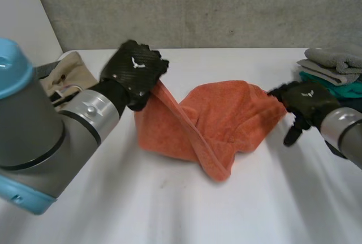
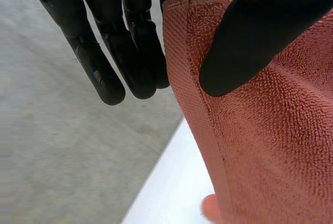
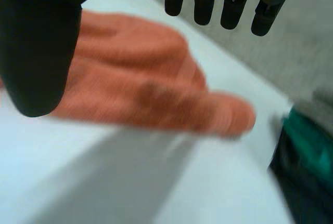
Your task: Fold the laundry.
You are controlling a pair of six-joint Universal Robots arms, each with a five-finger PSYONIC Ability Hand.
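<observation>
Left hand (image 1: 136, 71): hangs above the far left part of the white table (image 1: 169, 215), clamped on one corner of the orange towel (image 1: 226, 125). Presses its thumb (image 2: 250, 42) flat on the looped face of the cloth, just beside the hemmed edge, and seems to catch the cloth against the nearest finger behind it. Holds the other fingers (image 2: 104, 63) straight and close together beside the hem, clear of the cloth. Carries that corner off the table, with a taut band of towel sloping down from the hand to a folded point at the near side of the heap.

Right hand (image 1: 305, 102): sits low at the towel's right edge, close enough that touching or just apart cannot be told. Points its fingers (image 3: 223, 5) out straight, well apart from the thumb (image 3: 36, 42), with nothing held between them.

Towel: lies crumpled in the middle of the table between the two hands, apart from the raised corner.

Further out, at the far right corner of the table, just beyond the right hand: stack of folded laundry, grey cloth (image 1: 339, 57) on top, teal cloth (image 1: 342, 90) under it. At the far left edge, behind the left arm: beige cloth (image 1: 70, 74). Beyond the table: grey concrete wall (image 1: 198, 6).
</observation>
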